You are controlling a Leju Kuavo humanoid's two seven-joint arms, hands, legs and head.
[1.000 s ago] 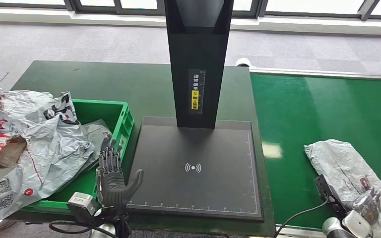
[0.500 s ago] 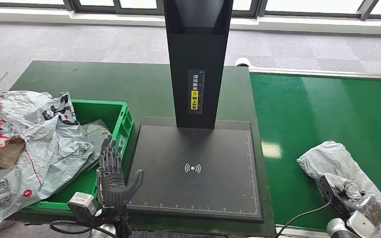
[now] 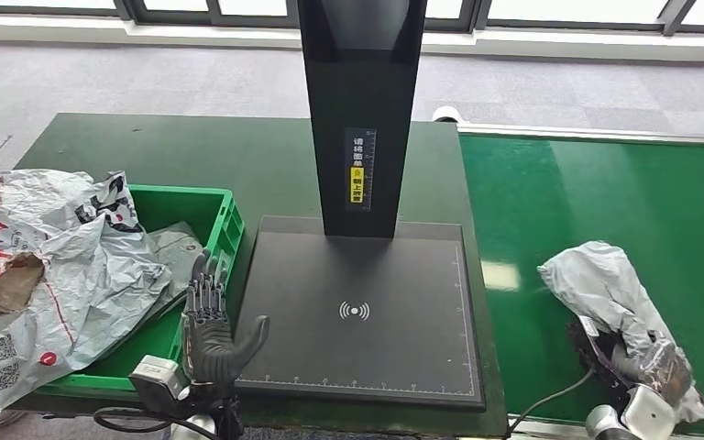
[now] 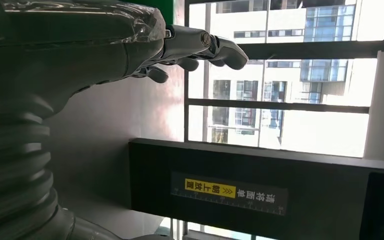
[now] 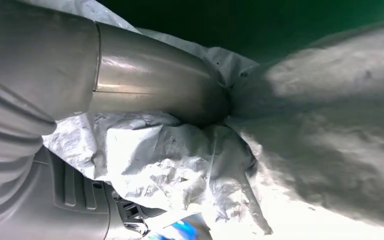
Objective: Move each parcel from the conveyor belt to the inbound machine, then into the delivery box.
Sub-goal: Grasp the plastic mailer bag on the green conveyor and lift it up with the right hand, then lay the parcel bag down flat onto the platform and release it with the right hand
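A crumpled grey parcel [image 3: 610,293] is raised off the green conveyor belt [image 3: 596,202] at the right. My right hand [image 3: 655,371] grips its near end, and up close the thumb [image 5: 155,82] presses into the grey wrap [image 5: 300,125]. The inbound machine is a black scan plate [image 3: 362,307] with a black column [image 3: 362,110] behind it. My left hand [image 3: 209,325] stands upright and open at the plate's near left corner, holding nothing; its fingers [image 4: 200,45] are spread. The green delivery box [image 3: 229,220] sits to the left of the plate.
Several grey parcels [image 3: 55,266] fill the green box and spill over its left side. A dark green table [image 3: 192,151] carries the box and the machine. A cable [image 3: 550,399] runs from my right wrist at the belt's near edge.
My right hand has lifted the grey parcel and drawn it left along the belt, bunching it up. The left hand has stayed still.
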